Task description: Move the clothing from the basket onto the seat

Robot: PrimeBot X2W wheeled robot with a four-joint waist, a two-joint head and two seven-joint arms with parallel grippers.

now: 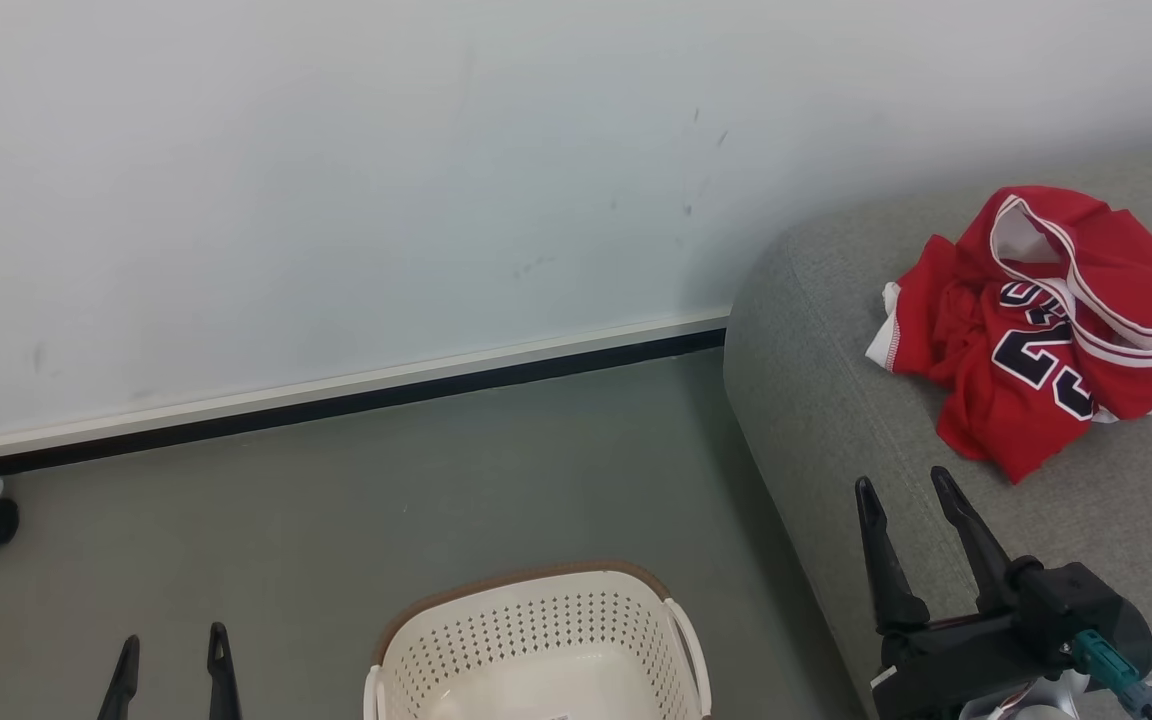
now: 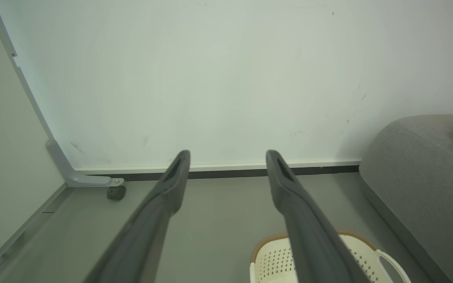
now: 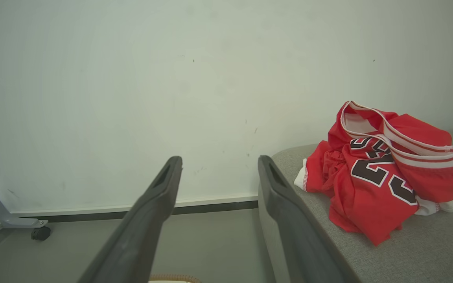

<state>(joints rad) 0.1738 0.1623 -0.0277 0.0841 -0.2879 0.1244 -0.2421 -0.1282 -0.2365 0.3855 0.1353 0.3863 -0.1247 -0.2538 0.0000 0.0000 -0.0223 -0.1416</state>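
You have on hand:

- Clothing (image 1: 1036, 330): red with white trim, number 23 showing. It lies crumpled in one heap on the seat (image 1: 836, 430), near its rounded corner.
- Basket (image 1: 536, 640): cream, brown-rimmed, standing on the floor (image 1: 336, 480) just beside the seat.
- Right gripper (image 1: 903, 480): over the seat's front edge, apart from the clothing, jaws wide and free.
- Left gripper (image 1: 174, 637): over the floor left of your basket, jaws wide and free.

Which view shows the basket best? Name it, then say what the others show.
The head view: the basket shows its brown rim, perforated wall and inside from above, cut off by the picture's bottom edge. The left wrist view has part of it, half behind a finger; the right wrist view, a sliver of rim.
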